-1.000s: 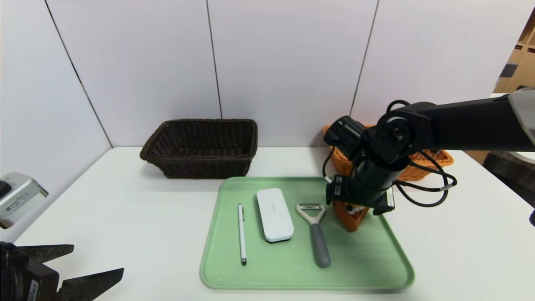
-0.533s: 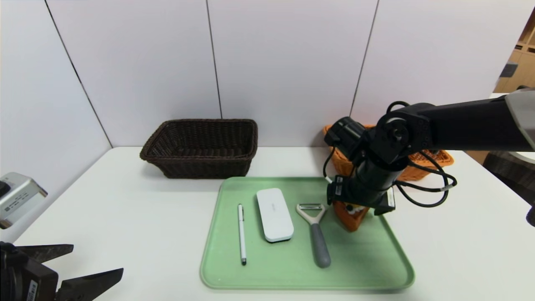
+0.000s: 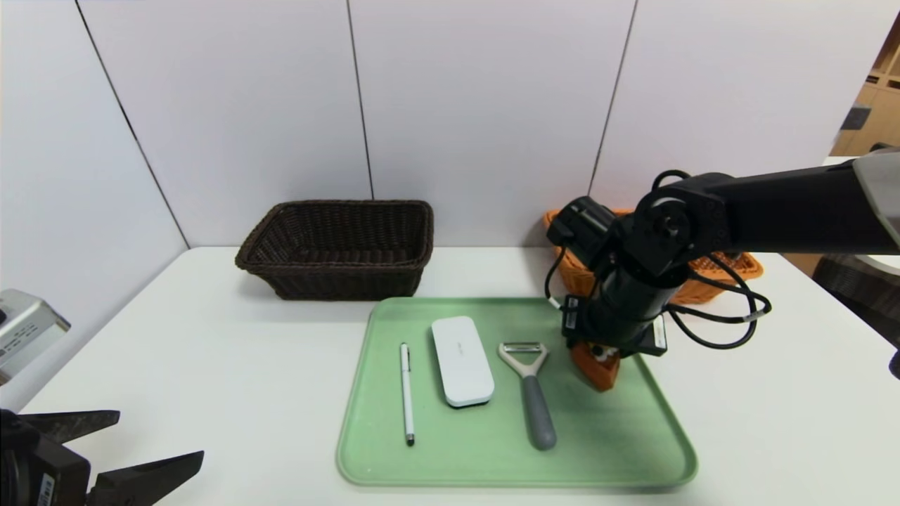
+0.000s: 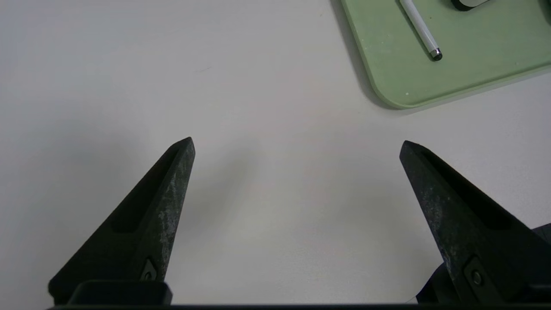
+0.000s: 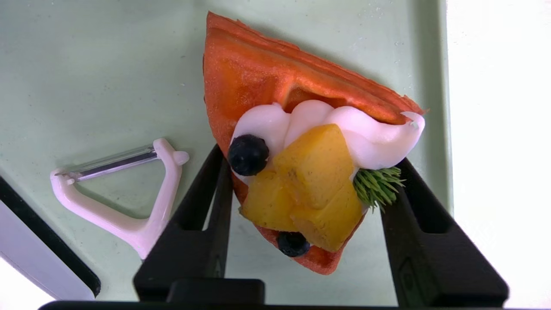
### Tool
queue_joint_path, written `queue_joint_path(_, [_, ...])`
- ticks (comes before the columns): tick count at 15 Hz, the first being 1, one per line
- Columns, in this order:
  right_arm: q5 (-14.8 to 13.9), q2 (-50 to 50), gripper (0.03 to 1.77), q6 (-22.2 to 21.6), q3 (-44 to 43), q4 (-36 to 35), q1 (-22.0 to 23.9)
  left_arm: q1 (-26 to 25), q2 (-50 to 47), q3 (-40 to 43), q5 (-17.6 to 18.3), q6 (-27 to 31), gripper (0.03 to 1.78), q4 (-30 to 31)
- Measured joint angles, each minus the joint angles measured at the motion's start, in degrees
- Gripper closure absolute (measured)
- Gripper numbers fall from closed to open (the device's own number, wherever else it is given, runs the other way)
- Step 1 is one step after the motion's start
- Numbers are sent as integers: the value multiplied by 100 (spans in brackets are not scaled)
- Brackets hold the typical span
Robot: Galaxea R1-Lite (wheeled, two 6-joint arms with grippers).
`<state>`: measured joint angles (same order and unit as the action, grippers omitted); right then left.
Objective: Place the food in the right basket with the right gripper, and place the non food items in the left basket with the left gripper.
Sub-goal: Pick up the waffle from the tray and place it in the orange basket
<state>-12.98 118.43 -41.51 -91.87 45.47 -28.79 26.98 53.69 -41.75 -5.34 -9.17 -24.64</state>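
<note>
1. Between the fingers of the right hand [image 5: 308, 176], a toy waffle wedge [image 5: 275, 86] with cream, yellow fruit chunks and blueberries is seen; one finger [image 5: 202, 215] is at its blueberry side and the other at the green sprig, and they are closing, but the wedge is not gripped yet.
2. In the head view the right hand [image 3: 598, 355] is pointed steeply down over the far right part of the green tray [image 3: 633, 450], and the orange tip of the wedge [image 3: 600, 372] is seen beneath it.
3. Whether the wedge rests on the tray cannot be told.
4. Just beside the right hand, toward the tray's middle, a white-headed peeler with a grey handle [image 3: 532, 393] is laid.
5. Farther from that hand a white case [image 3: 461, 360] is found, and beyond it a white pen [image 3: 406, 392].
6. Behind the right hand, partly hidden by the arm, the orange basket [image 3: 731, 270] is set on the white bench [image 3: 211, 365].
7. Well apart from it, past the tray's far left corner, the dark brown basket [image 3: 337, 247] is placed.
8. The left hand [image 4: 297, 144] is held above bare bench with its fingers spread wide and nothing between them.
9. Ahead of the left hand, one corner of the tray and the pen's tip [image 4: 435, 53] are seen.
</note>
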Motion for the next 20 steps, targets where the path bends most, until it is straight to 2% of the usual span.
queue_joint_path(4, [-2, -33, 94, 0, 52, 1, -6, 0, -27, -6, -6, 33, 12, -9])
queue_joint_path(13, [-5, -280, 94, 11, 37, 6, -72, 0, -49, 2, -13, 62, 12, -11])
queue_joint_path(20, [-13, -991, 94, 315, -80, 28, -238, 0, -46, 0, -9, 83, 12, -5])
